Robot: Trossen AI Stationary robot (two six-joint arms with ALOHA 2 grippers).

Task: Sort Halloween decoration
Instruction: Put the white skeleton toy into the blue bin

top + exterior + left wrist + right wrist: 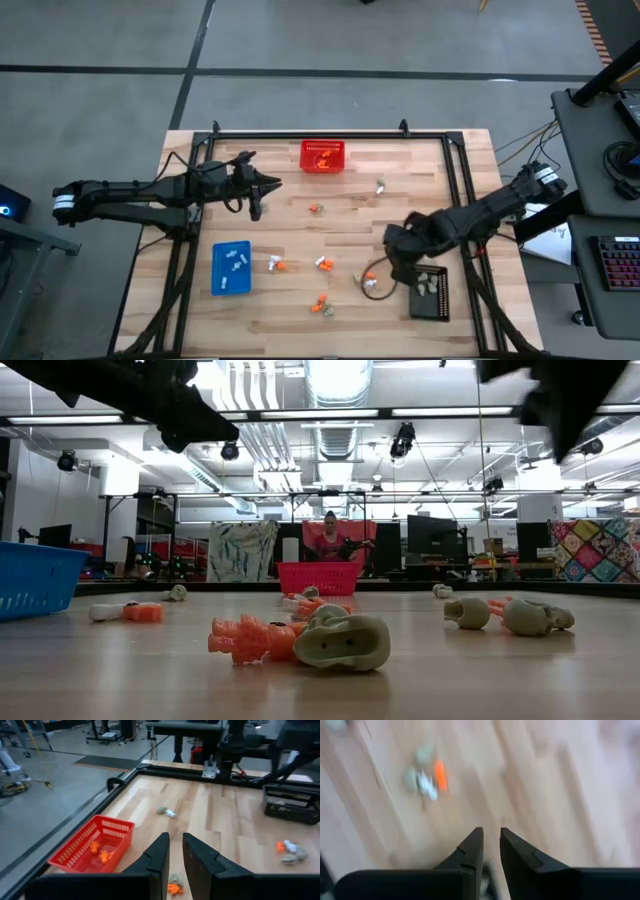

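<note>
Halloween decoration [322, 264] pieces are lying scattered across the near and middle table. Right gripper [392, 262] is hovering beside the black tray [431, 296], fingers narrow, holding nothing. Farther off, left gripper [262, 186] is hovering left of the red basket [323, 156], fingers narrow, empty.

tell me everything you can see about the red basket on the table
The red basket is a small rectangular mesh tray, plastic by the look of it, with an open lattice on its walls and a solid rim. It stands upright and flat on the wooden table, at the far edge near the middle, just inside the black frame rail. Inside lie a few orange trinkets. Nothing holds it; the left gripper hangs over the table short of it, not touching.
</note>
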